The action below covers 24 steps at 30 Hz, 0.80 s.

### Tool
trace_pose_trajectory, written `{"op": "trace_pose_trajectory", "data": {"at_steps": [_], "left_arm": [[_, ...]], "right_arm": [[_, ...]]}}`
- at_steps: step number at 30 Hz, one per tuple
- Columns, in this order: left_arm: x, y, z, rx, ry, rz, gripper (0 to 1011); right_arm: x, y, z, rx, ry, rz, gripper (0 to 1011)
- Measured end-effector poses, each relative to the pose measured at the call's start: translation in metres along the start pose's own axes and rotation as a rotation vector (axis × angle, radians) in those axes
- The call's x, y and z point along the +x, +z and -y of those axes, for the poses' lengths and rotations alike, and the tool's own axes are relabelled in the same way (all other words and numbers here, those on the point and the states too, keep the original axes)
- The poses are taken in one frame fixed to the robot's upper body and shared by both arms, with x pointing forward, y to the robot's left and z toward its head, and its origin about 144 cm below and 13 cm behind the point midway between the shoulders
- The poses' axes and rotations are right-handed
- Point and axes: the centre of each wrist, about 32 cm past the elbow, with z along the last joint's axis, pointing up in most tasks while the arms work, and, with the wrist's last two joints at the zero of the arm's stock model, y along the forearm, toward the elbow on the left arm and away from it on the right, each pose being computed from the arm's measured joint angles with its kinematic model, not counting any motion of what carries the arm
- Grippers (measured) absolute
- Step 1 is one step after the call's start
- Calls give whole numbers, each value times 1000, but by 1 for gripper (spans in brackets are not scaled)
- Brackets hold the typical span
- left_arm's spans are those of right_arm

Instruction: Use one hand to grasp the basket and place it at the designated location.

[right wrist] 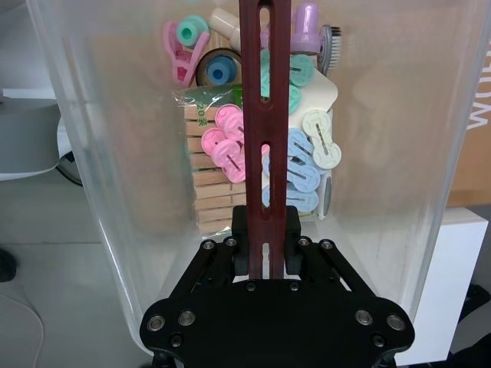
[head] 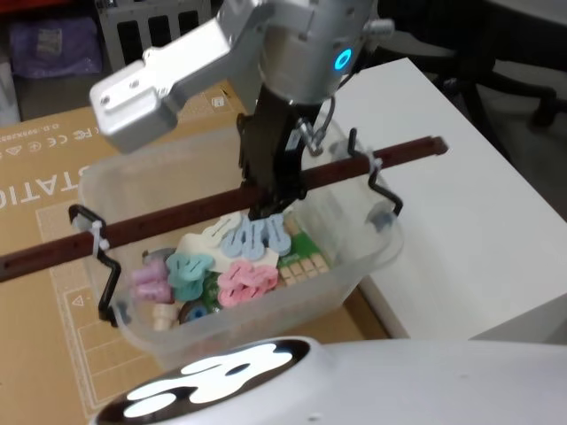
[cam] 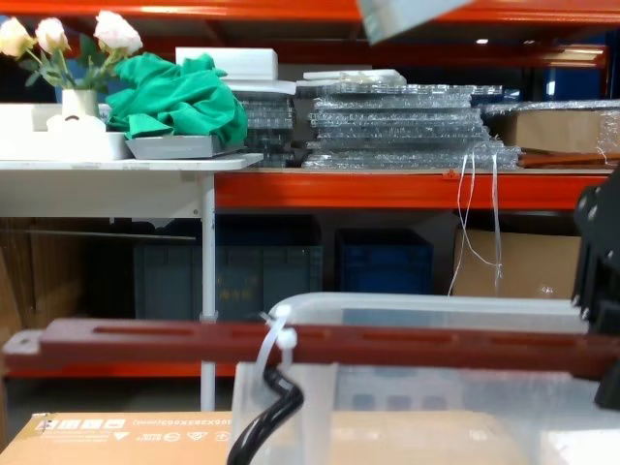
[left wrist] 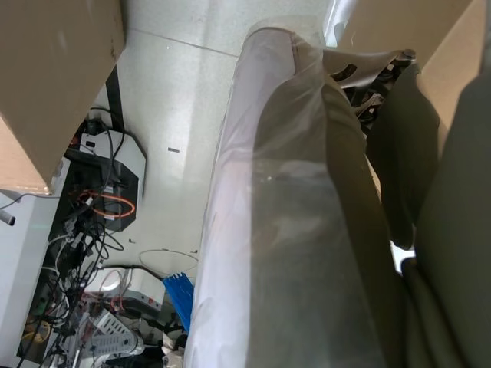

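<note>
Our right gripper (right wrist: 265, 230) is clamped tight on the long red-brown bar handle (head: 177, 215) of the basket (head: 354, 270), so we think grabbing is done and setting it down is left. The basket is smooth see-through plastic with a rectangular rim, over the brown cardboard (head: 53, 177) beside the white table (head: 461, 204).
</note>
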Motion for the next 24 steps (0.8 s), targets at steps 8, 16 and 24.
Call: {"op": "trace_pose_trajectory", "data": {"at_steps": [8,16,24], "left_arm": [[0,0,0,0,0,0,0],[0,0,0,0,0,0,0],[0,0,0,0,0,0,0]], "right_arm": [[6,5,-15,-1,-3,22,234],[9,6,-28,7,-7,19,234],[15,12,-46,26,-1,34,235]]}}
